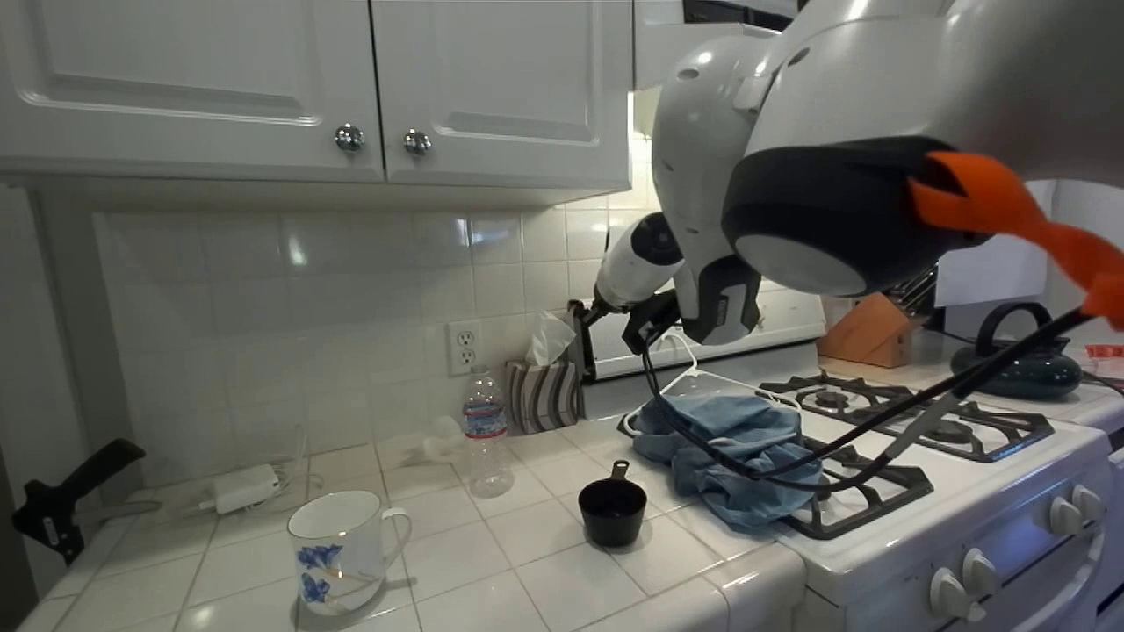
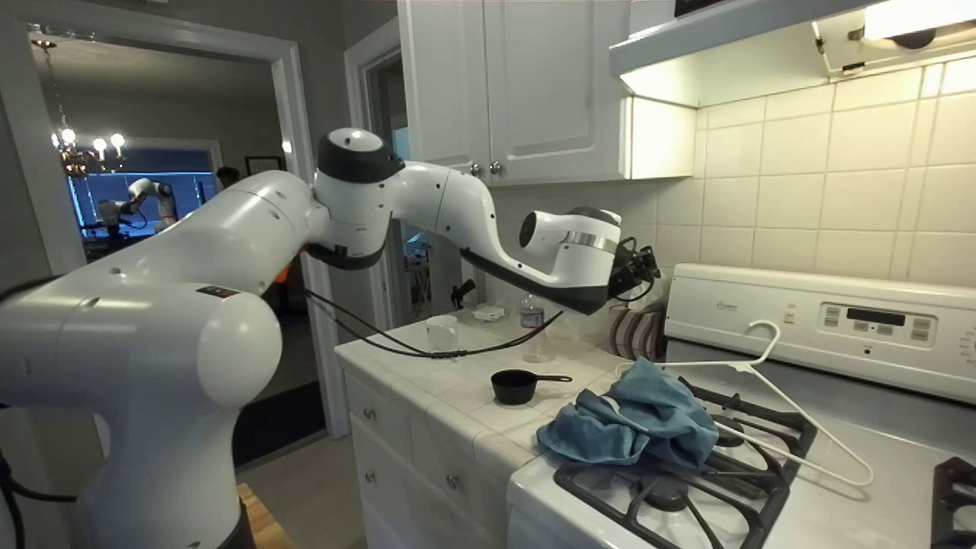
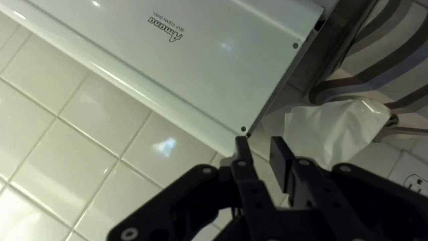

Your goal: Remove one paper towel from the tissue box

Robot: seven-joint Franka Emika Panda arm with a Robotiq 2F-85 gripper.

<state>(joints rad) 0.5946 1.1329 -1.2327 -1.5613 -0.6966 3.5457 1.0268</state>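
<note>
Pincer slightly parted, nothing between its fingers. Towel sticks up from box, just beside the pincer, off the right-hand finger in wrist view; can't tell if touching. I'd spread wider, shift sideways to straddle it, pinch, pull slowly straight out. Box looks light, may lift too. Avoid stove panel near the tips.
</note>
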